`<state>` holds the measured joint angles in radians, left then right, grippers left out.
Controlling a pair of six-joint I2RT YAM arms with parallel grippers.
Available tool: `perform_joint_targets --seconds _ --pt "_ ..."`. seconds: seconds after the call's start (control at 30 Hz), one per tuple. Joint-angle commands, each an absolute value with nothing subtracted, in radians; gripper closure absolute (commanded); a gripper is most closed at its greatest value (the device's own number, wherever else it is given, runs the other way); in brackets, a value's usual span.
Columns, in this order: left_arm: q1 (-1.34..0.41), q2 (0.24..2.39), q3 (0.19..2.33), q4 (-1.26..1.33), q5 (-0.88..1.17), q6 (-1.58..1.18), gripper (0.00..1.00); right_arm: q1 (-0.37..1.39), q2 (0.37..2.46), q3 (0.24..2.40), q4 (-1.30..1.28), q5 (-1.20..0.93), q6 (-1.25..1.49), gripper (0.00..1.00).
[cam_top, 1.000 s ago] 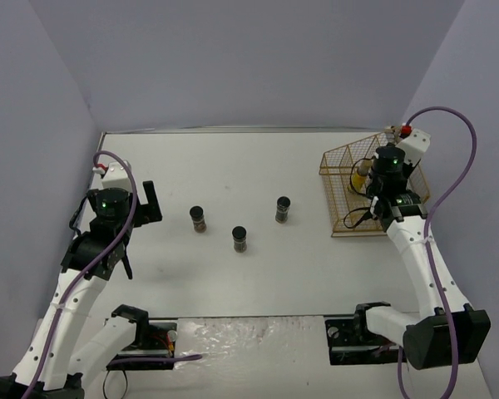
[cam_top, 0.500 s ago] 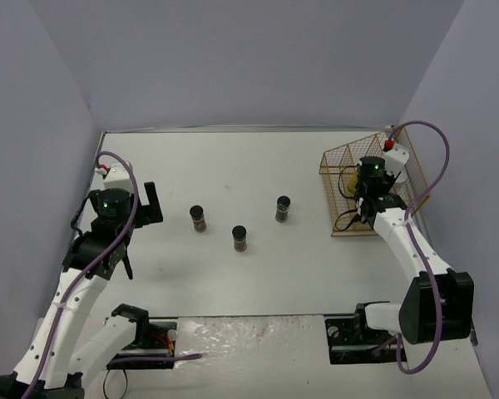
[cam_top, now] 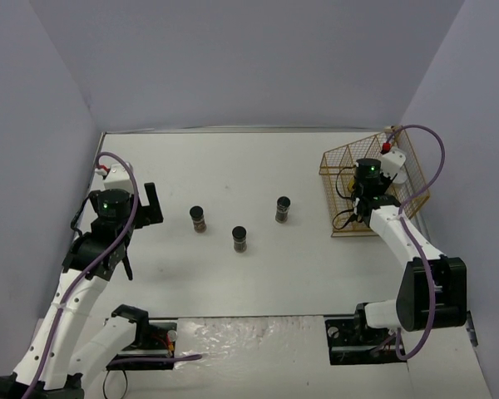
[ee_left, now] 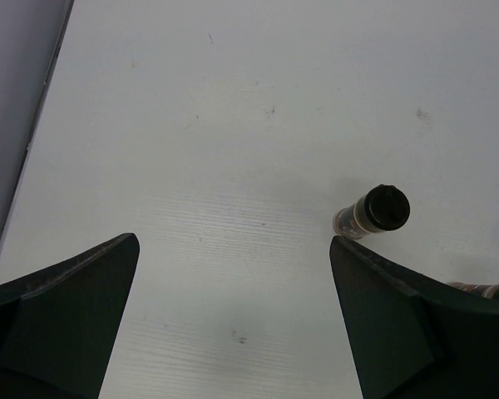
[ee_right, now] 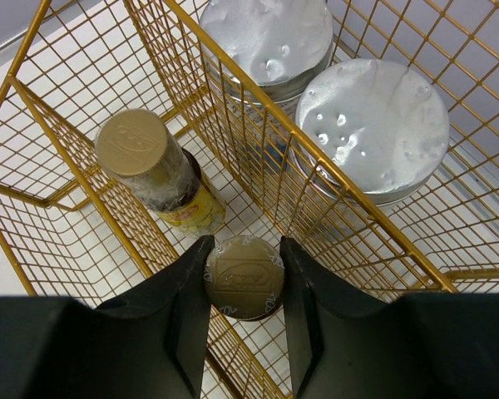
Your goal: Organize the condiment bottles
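Observation:
Three short dark black-capped jars stand on the white table: left [cam_top: 197, 219], middle [cam_top: 239, 238], right [cam_top: 283, 209]. One of them [ee_left: 376, 212] shows in the left wrist view beside the right finger. My left gripper [cam_top: 140, 231] [ee_left: 233, 332] is open and empty, to the left of the jars. My right gripper [cam_top: 363, 189] [ee_right: 244, 287] is shut on a slim yellow jar with a gold lid [ee_right: 244, 268], inside the gold wire basket [cam_top: 341, 158]. A second yellow jar [ee_right: 158, 170] leans in the same compartment. Two silver-lidded jars [ee_right: 266, 37] [ee_right: 370, 129] stand in the compartment beyond a wire divider.
The basket [ee_right: 33, 125] sits at the table's right edge, close to the purple side wall. Its wire divider [ee_right: 233, 108] runs just beside my right fingers. Another dark jar's edge [ee_left: 482, 289] shows behind the left gripper's right finger. Purple walls enclose the table on three sides.
My right arm has swung left over the basket and lowered the yellow jar into it. The left arm and the three dark jars have not moved.

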<state>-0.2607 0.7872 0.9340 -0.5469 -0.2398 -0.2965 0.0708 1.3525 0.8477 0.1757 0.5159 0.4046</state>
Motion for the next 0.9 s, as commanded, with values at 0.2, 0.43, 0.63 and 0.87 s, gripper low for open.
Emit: perform_joint_targets --seconds 0.2,0.43,0.63,0.87 --pt "-0.265 0.785 0.957 -0.486 -0.241 -0.295 0.03 0.062 1.29 0.874 0.23 0.483 0.412 0.44" --pt "-0.264 0.788 0.957 -0.485 -0.238 -0.296 0.03 0.067 1.2 0.957 0.132 0.334 0.356 0.28" --pt "-0.264 0.794 0.958 -0.485 -0.238 -0.297 0.03 0.093 1.128 1.024 0.074 0.145 0.274 0.06" --pt "-0.262 0.813 0.966 -0.496 -0.237 -0.297 0.03 0.261 1.184 1.081 -0.005 -0.002 0.183 0.0"
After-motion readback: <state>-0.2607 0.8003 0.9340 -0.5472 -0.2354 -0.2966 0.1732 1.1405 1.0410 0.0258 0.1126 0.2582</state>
